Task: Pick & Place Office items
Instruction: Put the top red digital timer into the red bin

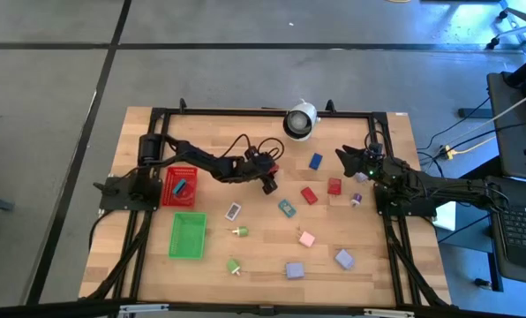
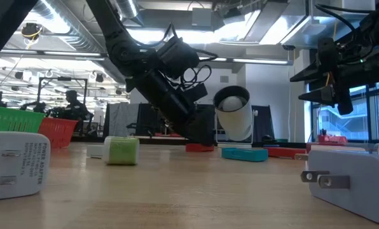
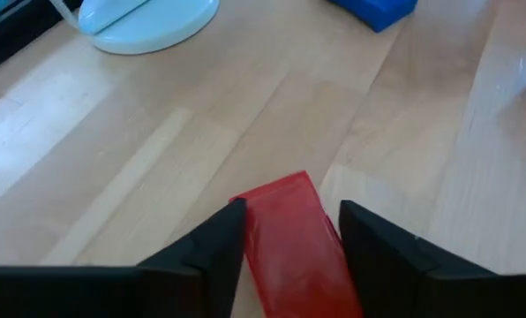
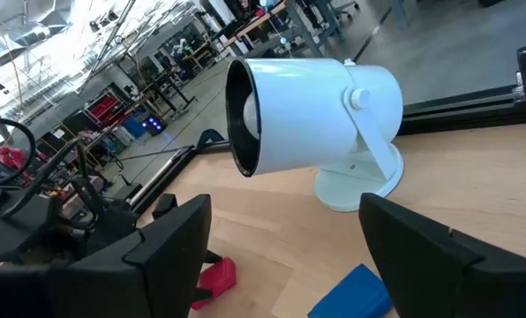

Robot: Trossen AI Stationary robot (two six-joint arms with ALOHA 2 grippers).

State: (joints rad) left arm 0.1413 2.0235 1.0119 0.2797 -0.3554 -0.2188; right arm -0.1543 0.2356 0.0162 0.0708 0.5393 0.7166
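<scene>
Red block (image 3: 294,243) lies between left tool (image 3: 289,231) fingers.

red block (image 3: 296,243) cut off by edge, contact with fingers (image 3: 212,247) perhaps unclear

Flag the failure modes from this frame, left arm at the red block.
1. The left end effector straddles the red block, fingers open and block skewed between them; closing may twist or squirt it out.
2. The red tray already holds a blue item; a drop could land on it.
3. The right end effector hangs open near the white lamp, a bump risk if it moves.
</scene>
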